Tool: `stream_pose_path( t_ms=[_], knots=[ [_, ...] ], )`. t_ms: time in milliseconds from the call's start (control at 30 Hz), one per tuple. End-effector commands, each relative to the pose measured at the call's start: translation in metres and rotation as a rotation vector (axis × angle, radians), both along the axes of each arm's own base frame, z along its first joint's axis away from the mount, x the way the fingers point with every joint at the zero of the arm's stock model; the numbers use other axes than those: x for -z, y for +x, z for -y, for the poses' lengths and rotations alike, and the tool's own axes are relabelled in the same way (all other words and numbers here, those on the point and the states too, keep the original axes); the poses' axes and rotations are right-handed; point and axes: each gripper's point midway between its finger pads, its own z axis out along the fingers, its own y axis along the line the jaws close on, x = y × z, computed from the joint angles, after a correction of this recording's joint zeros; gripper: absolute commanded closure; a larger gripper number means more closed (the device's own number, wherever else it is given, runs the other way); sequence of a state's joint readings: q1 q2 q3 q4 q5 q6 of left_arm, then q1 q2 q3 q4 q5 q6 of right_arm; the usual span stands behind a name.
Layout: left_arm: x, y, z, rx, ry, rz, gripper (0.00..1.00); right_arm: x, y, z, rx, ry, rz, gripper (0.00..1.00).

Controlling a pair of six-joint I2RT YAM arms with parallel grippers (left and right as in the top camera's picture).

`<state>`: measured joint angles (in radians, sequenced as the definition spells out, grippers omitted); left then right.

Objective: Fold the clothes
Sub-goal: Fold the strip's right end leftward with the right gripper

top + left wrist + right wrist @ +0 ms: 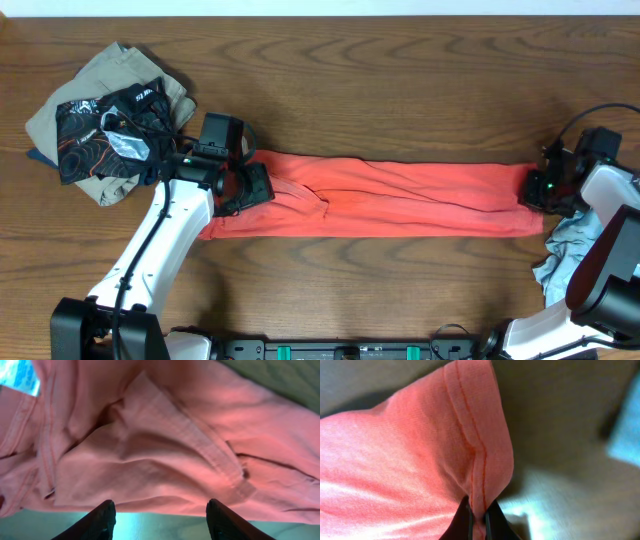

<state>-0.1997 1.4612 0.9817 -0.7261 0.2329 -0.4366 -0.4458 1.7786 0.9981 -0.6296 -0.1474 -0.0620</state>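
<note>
A salmon-red garment (400,197) lies stretched in a long band across the wooden table. My left gripper (248,188) is at its left end; in the left wrist view its fingers (161,512) are spread open well above the table in front of the rumpled red cloth (145,455), holding nothing. My right gripper (537,190) is at the right end; in the right wrist view its fingers (478,519) are shut on the stitched hem of the red garment (410,460).
A pile of clothes, khaki with a black patterned piece (105,125), sits at the back left. A light blue cloth (570,250) lies at the right edge under my right arm. The table (400,80) is dark wood.
</note>
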Motion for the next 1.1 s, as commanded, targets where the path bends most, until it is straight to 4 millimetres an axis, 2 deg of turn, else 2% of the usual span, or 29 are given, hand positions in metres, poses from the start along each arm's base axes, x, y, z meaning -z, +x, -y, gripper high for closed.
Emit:
stream_pose_path(
  t_ms=[0,100,200,433,767,1067],
  knots=[
    [-0.004,-0.001,-0.004,0.016,0.017,0.0,0.4,-0.042,0.014,0.029,0.092,-0.124,0.039,0.99],
    [-0.003,-0.005,-0.006,0.021,0.033,-0.017,0.39,-0.07,0.022,0.011,0.058,-0.053,0.062,0.99],
    [-0.002,-0.007,-0.007,0.021,0.034,-0.024,0.39,-0.08,0.02,-0.013,0.004,-0.013,0.033,0.99],
    [0.002,-0.011,-0.007,0.021,0.037,-0.039,0.39,-0.077,0.013,-0.088,-0.12,0.034,-0.066,0.99],
    [0.003,-0.014,-0.008,0.021,0.039,-0.052,0.39,-0.076,0.001,-0.182,-0.201,0.057,-0.124,0.99],
    [0.003,-0.017,-0.008,0.022,0.041,-0.062,0.39,-0.074,-0.002,-0.235,-0.247,0.068,-0.102,0.99]
  ],
)
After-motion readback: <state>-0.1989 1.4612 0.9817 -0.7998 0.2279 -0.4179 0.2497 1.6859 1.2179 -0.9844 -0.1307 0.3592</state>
